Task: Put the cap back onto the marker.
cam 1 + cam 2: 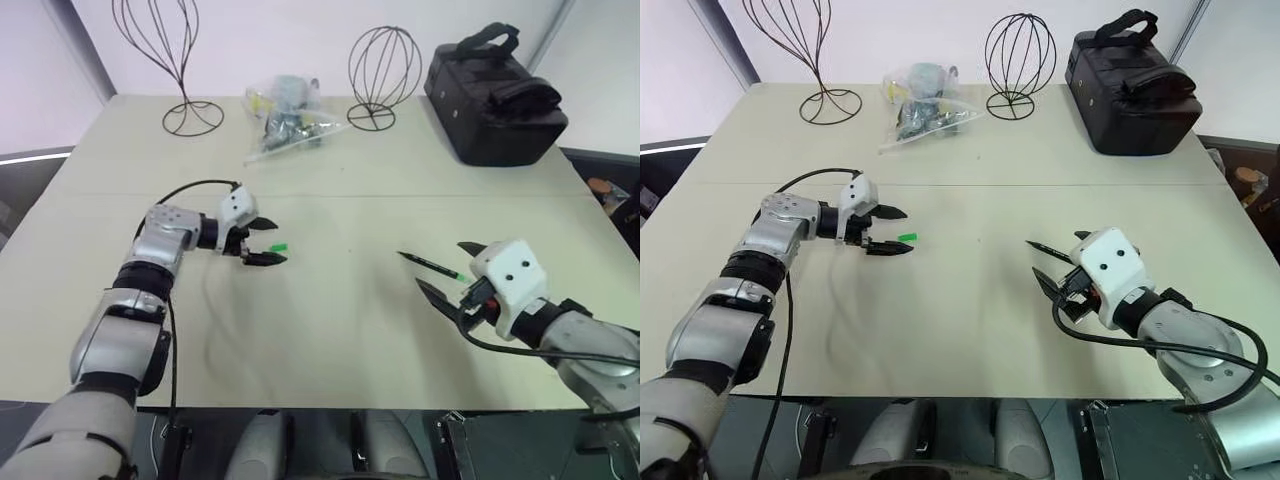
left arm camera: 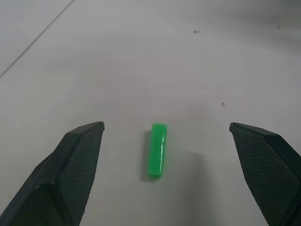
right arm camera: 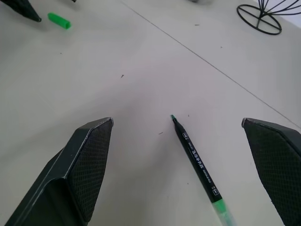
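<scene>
While both fingers gape empty | cap (image 2: pixel 158 150) between left's | marker (image 3: pixel 197 161) between right's

1. Lab or test room, staged robot workspace, not a home.
2. Plain beige table (image 1: pixel 330 330), bare white walls behind it.
3. Props well beyond both hands: two black wire stands (image 1: pixel 180 60) (image 1: pixel 383 65), clear plastic bag of small parts (image 1: pixel 285 120), black carry case (image 1: pixel 495 95) beyond the right hand.
4. Cable (image 1: pixel 185 190) runs along the left arm.
</scene>
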Controlling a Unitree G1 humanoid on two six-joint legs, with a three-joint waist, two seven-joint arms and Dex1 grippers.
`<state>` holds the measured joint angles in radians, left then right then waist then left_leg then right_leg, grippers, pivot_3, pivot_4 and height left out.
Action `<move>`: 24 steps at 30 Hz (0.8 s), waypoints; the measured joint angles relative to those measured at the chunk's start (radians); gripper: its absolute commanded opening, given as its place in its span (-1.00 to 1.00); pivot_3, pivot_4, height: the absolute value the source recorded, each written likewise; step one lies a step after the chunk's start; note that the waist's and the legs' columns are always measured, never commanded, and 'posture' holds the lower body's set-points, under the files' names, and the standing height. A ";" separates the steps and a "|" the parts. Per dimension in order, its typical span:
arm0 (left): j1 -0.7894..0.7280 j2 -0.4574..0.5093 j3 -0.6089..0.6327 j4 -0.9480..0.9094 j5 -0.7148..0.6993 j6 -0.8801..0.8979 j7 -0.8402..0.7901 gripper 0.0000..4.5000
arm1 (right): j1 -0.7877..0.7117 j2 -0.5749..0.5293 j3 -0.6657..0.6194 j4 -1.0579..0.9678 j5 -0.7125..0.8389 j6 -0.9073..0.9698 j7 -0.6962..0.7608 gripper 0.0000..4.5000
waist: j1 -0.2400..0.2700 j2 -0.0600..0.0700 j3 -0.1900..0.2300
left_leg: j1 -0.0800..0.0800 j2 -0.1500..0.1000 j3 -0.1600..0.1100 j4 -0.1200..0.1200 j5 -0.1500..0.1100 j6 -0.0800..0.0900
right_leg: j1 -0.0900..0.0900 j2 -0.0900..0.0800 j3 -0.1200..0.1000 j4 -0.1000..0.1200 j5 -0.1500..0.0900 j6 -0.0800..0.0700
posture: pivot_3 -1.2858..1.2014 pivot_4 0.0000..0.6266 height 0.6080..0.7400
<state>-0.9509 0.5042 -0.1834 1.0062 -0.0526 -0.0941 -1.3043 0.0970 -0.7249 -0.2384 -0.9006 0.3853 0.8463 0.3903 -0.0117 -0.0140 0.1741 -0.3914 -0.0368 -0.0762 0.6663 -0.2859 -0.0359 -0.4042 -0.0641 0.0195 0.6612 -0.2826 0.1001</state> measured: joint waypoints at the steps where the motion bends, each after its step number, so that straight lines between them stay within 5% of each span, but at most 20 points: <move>1: -0.018 -0.003 0.000 0.036 0.014 -0.026 0.006 1.00 | 0.004 0.002 0.003 -0.002 -0.006 0.000 -0.008 0.99 | 0.000 0.000 0.000 | 0.000 0.000 0.000 0.000 0.000 0.000 | 0.000 0.000 0.000 0.000 0.000 0.000 | 0.03 -0.52 1.00; 22: -0.072 -0.049 0.001 0.199 0.141 -0.183 0.039 1.00 | 0.030 0.030 0.006 -0.048 -0.028 0.036 -0.050 0.99 | -0.001 0.000 0.000 | 0.000 -0.001 0.000 0.000 0.000 0.000 | 0.000 0.000 0.000 0.000 0.000 0.000 | 0.03 -0.52 1.00; 24: -0.072 -0.050 0.001 0.201 0.148 -0.194 0.043 0.75 | 0.028 0.030 0.005 -0.049 -0.028 0.040 -0.049 1.00 | -0.001 0.000 0.000 | 0.000 -0.001 0.000 0.000 0.000 0.000 | 0.000 0.000 0.000 0.001 0.000 0.000 | 0.03 -0.52 1.00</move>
<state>-1.0229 0.4544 -0.1820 1.2068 0.0958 -0.2884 -1.2614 0.1254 -0.6950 -0.2334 -0.9497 0.3570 0.8858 0.3412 -0.0125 -0.0142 0.1739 -0.3911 -0.0376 -0.0762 0.6665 -0.2859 -0.0358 -0.4040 -0.0640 0.0193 0.6619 -0.2826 0.1001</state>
